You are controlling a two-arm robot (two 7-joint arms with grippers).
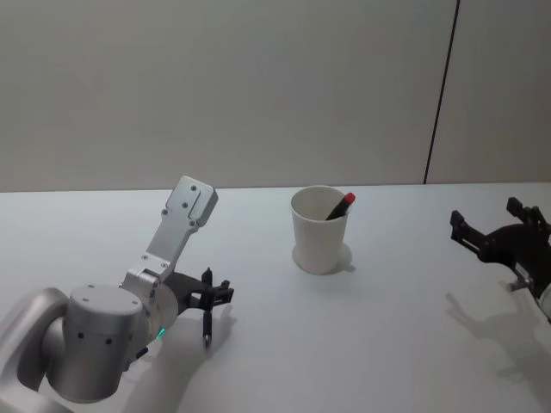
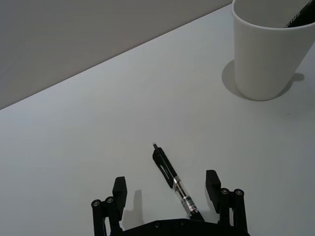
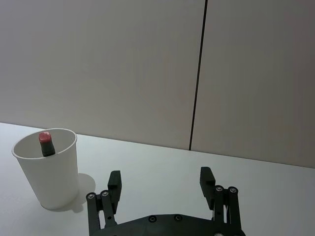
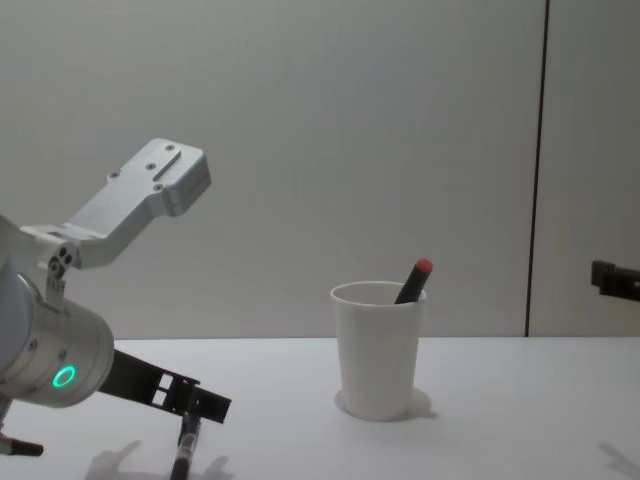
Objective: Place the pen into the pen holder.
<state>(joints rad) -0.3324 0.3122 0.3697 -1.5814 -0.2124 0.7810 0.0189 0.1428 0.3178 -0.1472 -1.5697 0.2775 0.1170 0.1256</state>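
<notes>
In the head view the left gripper (image 1: 215, 289) sits low over the near-left part of the white table (image 1: 387, 331), with a black pen (image 1: 207, 327) lying on the surface just under it. The pen holder (image 1: 320, 231) stands farther back and to the right, near the table's middle, upright, with a red-capped pen (image 1: 341, 206) leaning inside it. The right gripper (image 1: 487, 222) hangs at the far right, well apart from the cup.

The left wrist view has the left gripper (image 2: 166, 181) with its fingers (image 2: 119, 189) spread wide – the black pen (image 2: 173, 179) lies flat between them, closer to one finger, not clamped. The pen holder (image 2: 268, 59) is beyond it.

The right wrist view shows the right gripper (image 3: 161, 179) spread apart and holding nothing, the pen holder (image 3: 48, 169) off to its left.

In the chest view the left gripper (image 4: 195, 405) slopes down to the black pen (image 4: 183, 450) – the pen holder (image 4: 378, 350) stands to the right.
</notes>
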